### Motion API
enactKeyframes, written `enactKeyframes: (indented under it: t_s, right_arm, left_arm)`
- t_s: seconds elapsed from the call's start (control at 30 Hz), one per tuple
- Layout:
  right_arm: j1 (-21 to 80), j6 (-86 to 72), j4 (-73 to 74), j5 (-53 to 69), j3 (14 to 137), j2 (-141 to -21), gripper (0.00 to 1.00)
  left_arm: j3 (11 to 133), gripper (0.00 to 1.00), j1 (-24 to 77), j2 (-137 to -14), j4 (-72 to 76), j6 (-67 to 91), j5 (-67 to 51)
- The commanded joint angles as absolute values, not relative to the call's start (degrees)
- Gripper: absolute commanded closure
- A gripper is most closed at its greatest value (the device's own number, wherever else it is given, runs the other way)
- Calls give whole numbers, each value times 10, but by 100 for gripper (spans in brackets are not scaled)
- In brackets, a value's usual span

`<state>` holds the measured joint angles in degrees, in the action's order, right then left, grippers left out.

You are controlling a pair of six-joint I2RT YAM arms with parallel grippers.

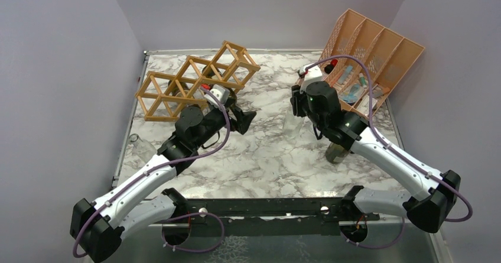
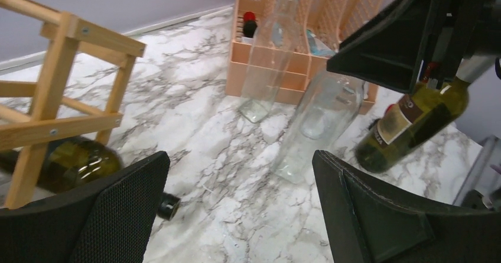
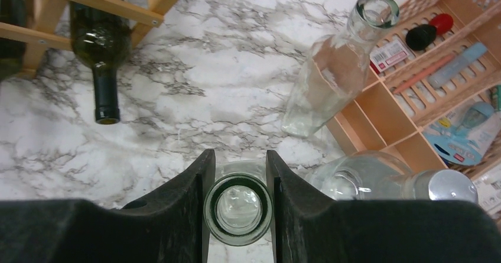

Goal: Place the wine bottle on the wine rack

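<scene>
right claw (image 3: 238, 168) pinching wine bottle (image 2: 413, 121), left claw (image 2: 239, 168) wide

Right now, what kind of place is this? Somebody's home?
Probably not a home; it looks like a robot practice booth. Plain walls box in a marble-look table, two robot arms are bolted to its near edge, and a wine rack, wine bottle and peach organizer are set out.

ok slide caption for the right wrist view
Right gripper shut on a clear bottle's neck, a green bottle lying in the wine rack beyond.
</scene>
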<state>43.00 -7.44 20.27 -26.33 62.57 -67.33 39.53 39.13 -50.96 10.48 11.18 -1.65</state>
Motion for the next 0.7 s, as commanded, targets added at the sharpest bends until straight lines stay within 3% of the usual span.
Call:
enactKeyframes:
  t_s: [0.0, 0.4, 0.67]
  right_arm:
    - [427, -70, 186, -185, 674, -642, 99]
    - [427, -117, 233, -41, 748, -624, 99]
    - [427, -113, 234, 27, 757, -614, 99]
  left_arm:
    - [398, 3, 400, -549, 172, 121, -125]
    - [365, 1, 506, -653, 293, 9, -97]
    - [331, 1, 519, -689, 414, -18, -57]
